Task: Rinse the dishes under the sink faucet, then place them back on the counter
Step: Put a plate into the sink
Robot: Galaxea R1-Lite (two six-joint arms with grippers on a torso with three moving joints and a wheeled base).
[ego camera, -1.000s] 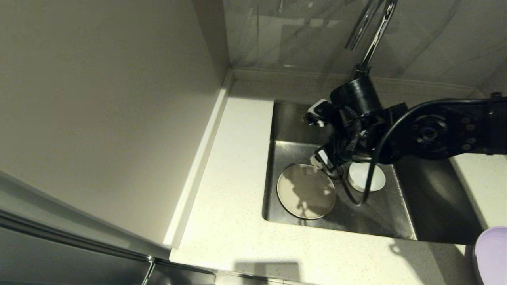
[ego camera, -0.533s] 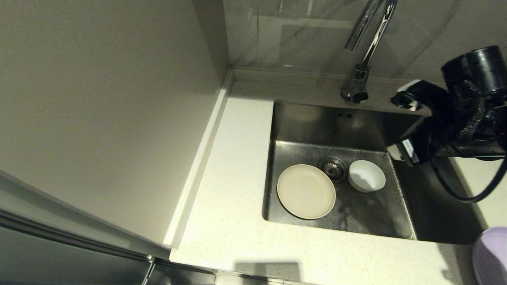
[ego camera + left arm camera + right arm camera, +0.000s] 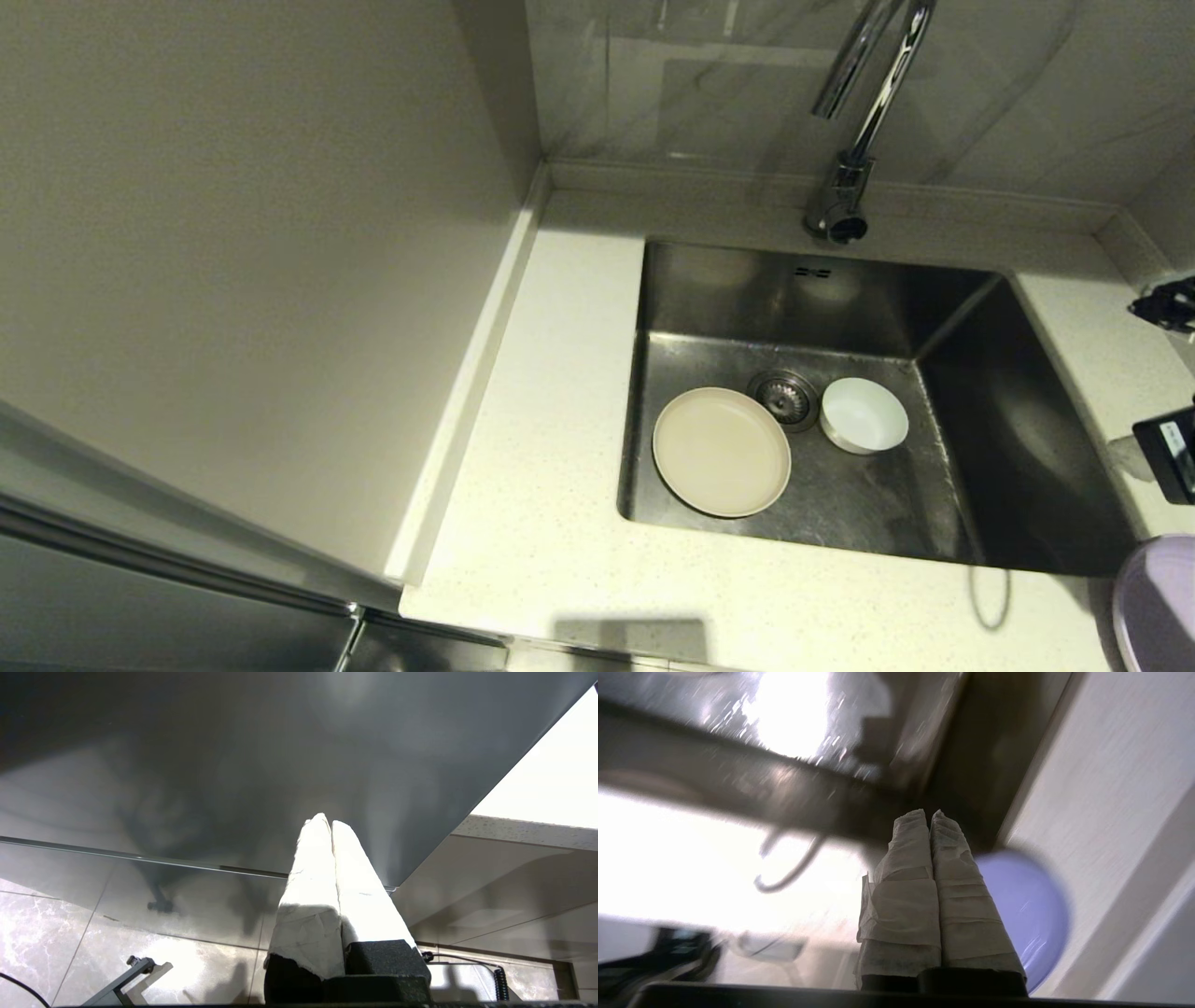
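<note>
Cream plate [image 3: 721,452] and white bowl [image 3: 864,415] in sink [image 3: 980,411], right end effector [image 3: 930,815] pressed together, no legible writing.

Dim head view, with glare streaking the sink faucet [image 3: 864,89] and soft shadows pooling in the sink [image 3: 1018,448]. The right wrist view is motion-blurred, its bright patches blown out

My right gripper [image 3: 930,814] has its two tape-wrapped fingers [image 3: 906,882] pressed flat together, holding nothing. Just past them on one side lies the pale lavender plate [image 3: 1027,910] on the white counter [image 3: 1111,788]. Beyond the tips is the sink [image 3: 794,779], its steel wall blurred, with a bright glare on it.
</note>
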